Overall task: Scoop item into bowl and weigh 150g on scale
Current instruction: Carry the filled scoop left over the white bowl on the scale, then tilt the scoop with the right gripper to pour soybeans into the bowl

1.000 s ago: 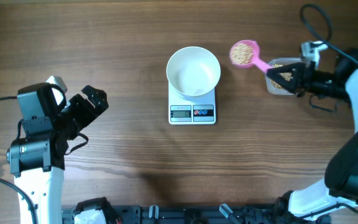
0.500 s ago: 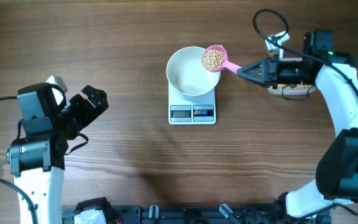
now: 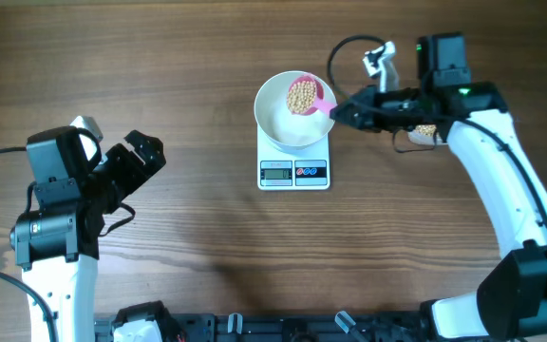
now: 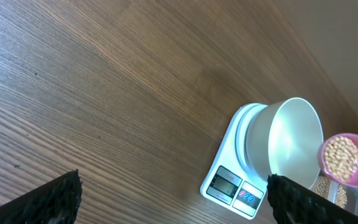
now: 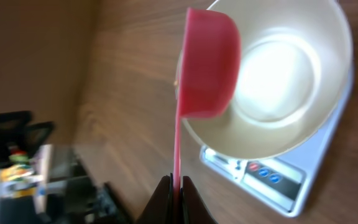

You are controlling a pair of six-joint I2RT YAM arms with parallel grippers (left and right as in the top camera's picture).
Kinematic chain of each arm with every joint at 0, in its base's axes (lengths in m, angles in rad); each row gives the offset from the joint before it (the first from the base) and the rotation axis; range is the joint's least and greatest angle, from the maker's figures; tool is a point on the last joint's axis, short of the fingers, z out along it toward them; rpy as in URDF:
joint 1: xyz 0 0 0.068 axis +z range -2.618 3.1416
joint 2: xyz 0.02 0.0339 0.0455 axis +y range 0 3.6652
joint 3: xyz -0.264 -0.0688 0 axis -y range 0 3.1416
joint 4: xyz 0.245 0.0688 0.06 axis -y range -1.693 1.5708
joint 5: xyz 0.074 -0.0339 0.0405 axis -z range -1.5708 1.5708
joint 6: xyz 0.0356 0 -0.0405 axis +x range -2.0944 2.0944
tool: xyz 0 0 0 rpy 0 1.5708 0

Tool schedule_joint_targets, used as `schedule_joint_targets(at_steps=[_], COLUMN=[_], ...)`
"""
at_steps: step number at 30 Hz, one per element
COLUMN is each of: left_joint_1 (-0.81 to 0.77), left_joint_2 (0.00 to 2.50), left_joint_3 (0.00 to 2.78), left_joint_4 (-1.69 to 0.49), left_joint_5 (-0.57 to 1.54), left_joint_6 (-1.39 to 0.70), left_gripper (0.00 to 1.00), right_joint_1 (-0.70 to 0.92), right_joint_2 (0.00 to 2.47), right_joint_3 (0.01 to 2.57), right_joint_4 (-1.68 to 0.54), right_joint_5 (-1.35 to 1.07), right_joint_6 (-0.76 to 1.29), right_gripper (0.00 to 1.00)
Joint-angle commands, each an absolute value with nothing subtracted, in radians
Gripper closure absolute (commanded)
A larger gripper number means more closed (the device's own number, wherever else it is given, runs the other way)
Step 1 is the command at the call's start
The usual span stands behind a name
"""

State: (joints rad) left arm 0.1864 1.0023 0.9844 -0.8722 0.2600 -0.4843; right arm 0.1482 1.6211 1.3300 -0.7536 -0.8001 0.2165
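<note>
Right end effector is clamped on the pink scoop; beans are held above the bowl, 1 o'clock side (bowl seated on scale). A slow tilt toward bowl centre is advised. Left end effector: spread, idle.

**Wooden table: a scale and a tub on it**

A brown table with a wood grain running left to right is seen across the whole overhead view. A small white square scale is set flat on it just right of the middle of the frame, with its display and button panel turned toward the lower edge. A clear tub is placed on the table in the upper right, well apart from the scale and largely hidden. A dark rail is seen along the lower edge.
</note>
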Motion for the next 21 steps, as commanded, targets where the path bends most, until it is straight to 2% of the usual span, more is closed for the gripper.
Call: schedule_joint_targets(at_steps=[1,13,21], left_joint_1=[0.193,0.193,0.193], left_joint_2=[1.005,1.005,1.005], left_joint_3=[0.984,0.984,0.984], left_joint_4=[-0.876,-0.875,-0.876], left_joint_5=[0.253,0.253,0.253], left_joint_6=[-0.479,-0.479,-0.479], left_gripper=[0.0,0.0,0.0], right_joint_1=[0.175,0.26,0.339], right_joint_2=[1.606,1.606,1.606], right_joint_3=[1.33,1.33,1.33], right_joint_4=[-0.725,-0.67,-0.667], right_joint_5=[-0.645,-0.538,-0.371], right_joint_6=[0.208,0.109,0.07], right_gripper=[0.96,0.96,0.96])
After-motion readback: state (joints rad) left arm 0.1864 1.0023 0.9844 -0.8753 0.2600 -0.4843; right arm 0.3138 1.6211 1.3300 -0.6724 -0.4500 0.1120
